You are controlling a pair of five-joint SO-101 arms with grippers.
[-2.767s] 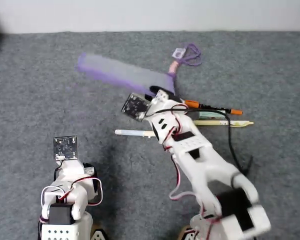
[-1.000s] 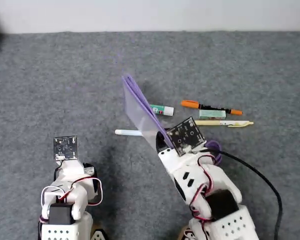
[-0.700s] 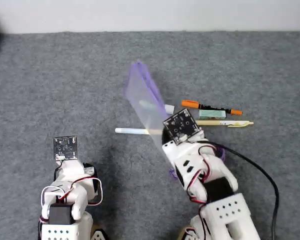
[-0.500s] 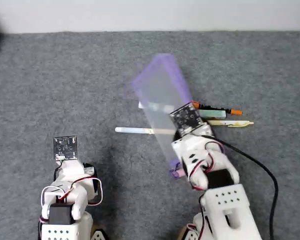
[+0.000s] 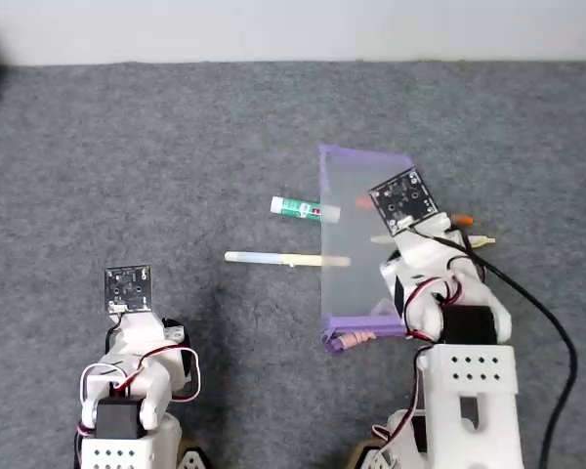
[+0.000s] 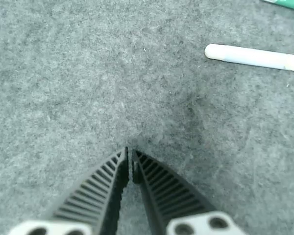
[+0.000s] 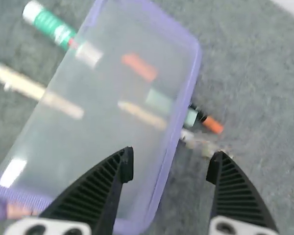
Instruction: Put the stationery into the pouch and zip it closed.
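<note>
A translucent purple pouch [image 5: 356,244] lies flat over the stationery, its pink zipper pull [image 5: 356,339] at the near end. My right gripper [image 7: 172,155] hovers open above the pouch [image 7: 112,98], whose purple edge runs below the gap between the jaws. Through and beside the pouch I see a green glue stick [image 7: 49,22], a white pen [image 7: 19,81] and an orange marker [image 7: 206,121]. The glue stick [image 5: 295,207] and white pen [image 5: 273,259] stick out on the pouch's left. My left gripper [image 6: 130,152] is shut over bare carpet, near the white pen [image 6: 255,56].
Grey carpet [image 5: 127,147] covers the table up to a pale wall at the back. The right arm [image 5: 439,283] stands over the pouch's right side, with an orange marker tip [image 5: 461,221] and a yellow pen [image 5: 479,239] beyond it. The left arm [image 5: 137,362] sits at the near left.
The right arm swung the pouch from the back left towards itself and to the right, and it now lies over the stationery under open jaws. The left arm has kept still.
</note>
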